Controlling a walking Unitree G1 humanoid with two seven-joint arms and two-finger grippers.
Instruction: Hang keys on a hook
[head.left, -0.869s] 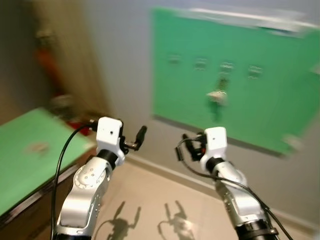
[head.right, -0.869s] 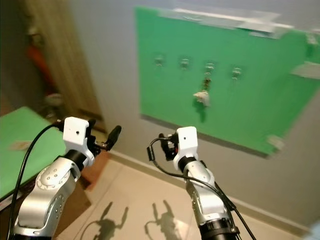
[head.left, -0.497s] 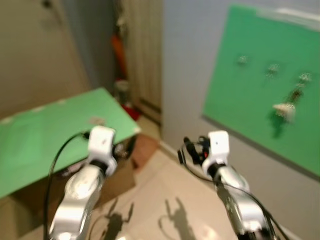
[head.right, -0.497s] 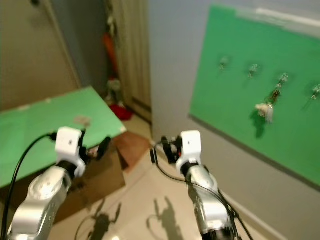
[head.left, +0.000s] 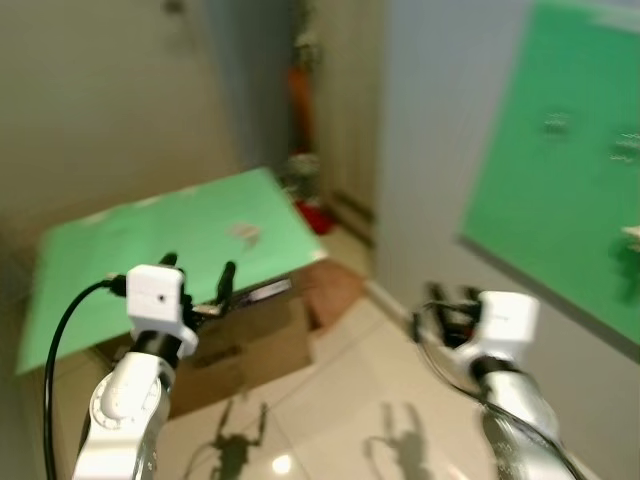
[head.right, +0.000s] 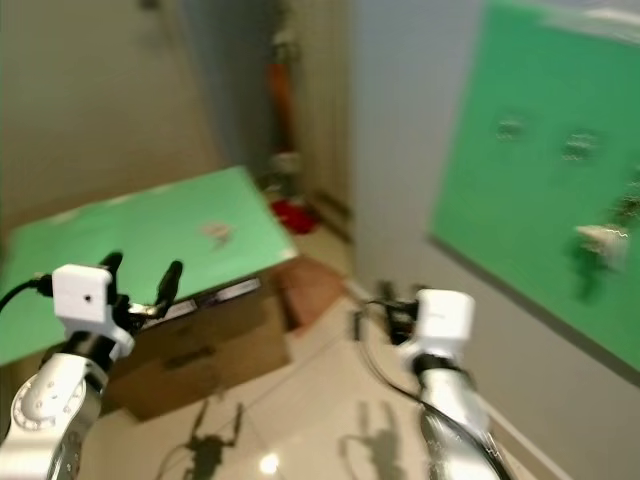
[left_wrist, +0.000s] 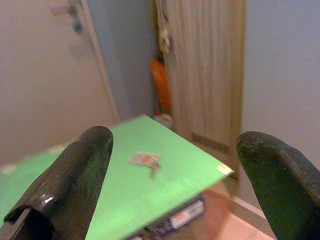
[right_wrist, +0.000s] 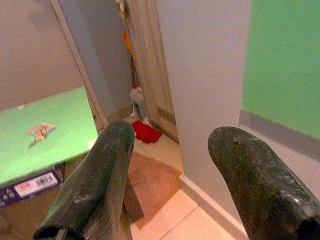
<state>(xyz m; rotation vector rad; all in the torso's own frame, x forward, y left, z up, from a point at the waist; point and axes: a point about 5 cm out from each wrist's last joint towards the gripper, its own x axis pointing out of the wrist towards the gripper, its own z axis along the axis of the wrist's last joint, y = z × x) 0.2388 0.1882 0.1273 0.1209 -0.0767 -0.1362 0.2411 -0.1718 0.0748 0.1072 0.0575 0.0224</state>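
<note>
Where the keys (left_wrist: 145, 160) lie, flat on the green top of the desk (head.left: 120, 260) and well ahead of both arms, they read as a small pale bunch with a tag or fob, blurred in the head views and only a little clearer along the left wrist; they look light, hard and loose-jointed, so I judge they will slide on the smooth surface and dangle and swing once lifted; the ring or the fob seems the best place to pinch, though the detail is too soft to tell ring from blade; the left hand (head.left: 196, 278) hovers near the desk's front edge with its two black fingers spread apart and nothing between them; the right hand (head.left: 449, 303) hangs over the tiled floor (head.left: 340, 390), its fingers also parted and holding nothing, as the right wrist view shows; under the desk top a brown cardboard box (head.left: 250, 340) sits on the floor; on the grey wall to the right a green board (head.right: 540, 150) carries a row of small hooks (head.right: 511, 127), one of them already bearing something pale (head.right: 598, 238).
</note>
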